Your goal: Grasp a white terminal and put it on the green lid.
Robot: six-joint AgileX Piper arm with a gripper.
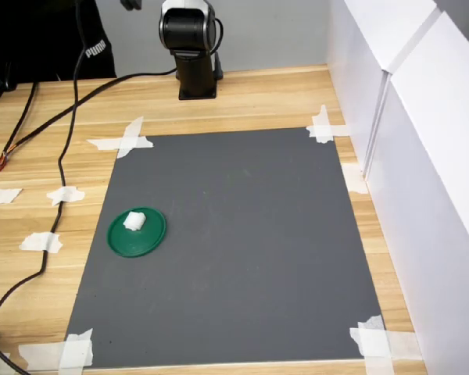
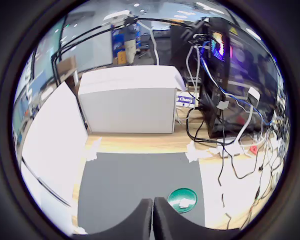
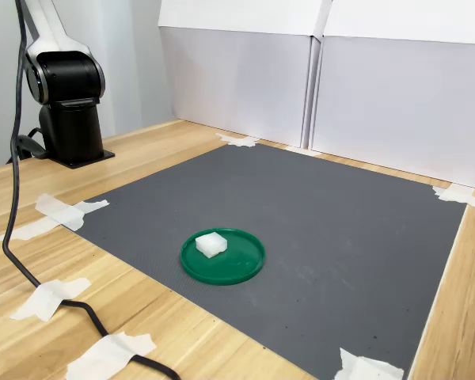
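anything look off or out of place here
Nothing stands out. The white terminal sits on the green lid, off-centre but inside its rim, and the lid lies flat on the grey mat, whose corners are taped down. In the wrist view the gripper is raised, jaws together.

The white terminal rests on the green lid.

A light wooden table carries a dark grey mat, its corners fixed with strips of white tape. White panels stand upright along the table's far edge in the second exterior view and along the first exterior view's right. Black cables trail over the wood at the first exterior view's left. The wrist view shows ceiling lights and a dark rack hung with cables.
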